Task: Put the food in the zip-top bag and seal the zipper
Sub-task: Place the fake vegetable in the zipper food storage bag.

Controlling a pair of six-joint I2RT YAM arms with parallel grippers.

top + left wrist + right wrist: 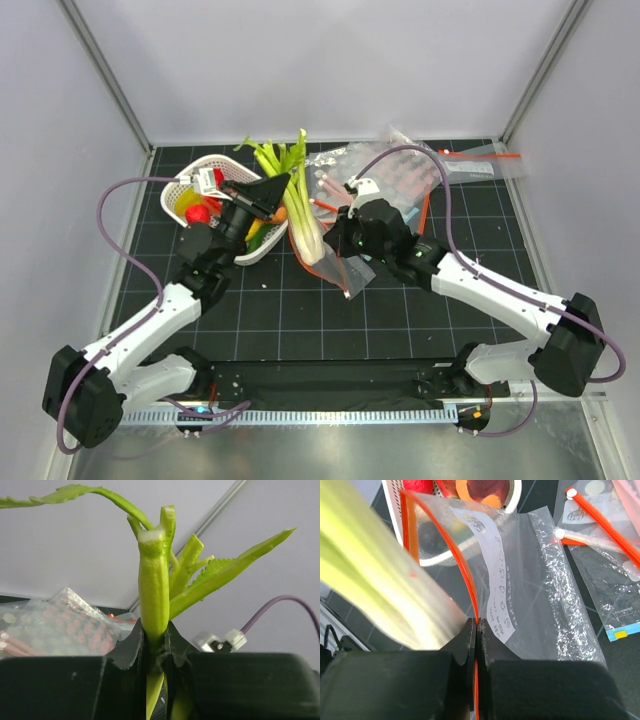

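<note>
My left gripper (281, 196) is shut on the long green-and-white leafy stalk (298, 190) at mid-length; the left wrist view shows the stalk (154, 580) clamped between my fingers (156, 641). Its white base (313, 240) sits at the open mouth of the zip-top bag (338, 262). My right gripper (337, 233) is shut on the bag's orange-red zipper (465, 572), pinched at my fingertips (476, 625), holding the clear bag (535, 590) open. The stalk shows blurred at the left (380, 580). A small red fruit (198, 213) lies in the basket.
The white slotted basket (190, 182) stands left of the bag with more toy pieces, right behind the bag's mouth in the right wrist view (395, 520). Other clear bags (405, 172) (605, 545) lie at the back right. Grey walls enclose the black mat.
</note>
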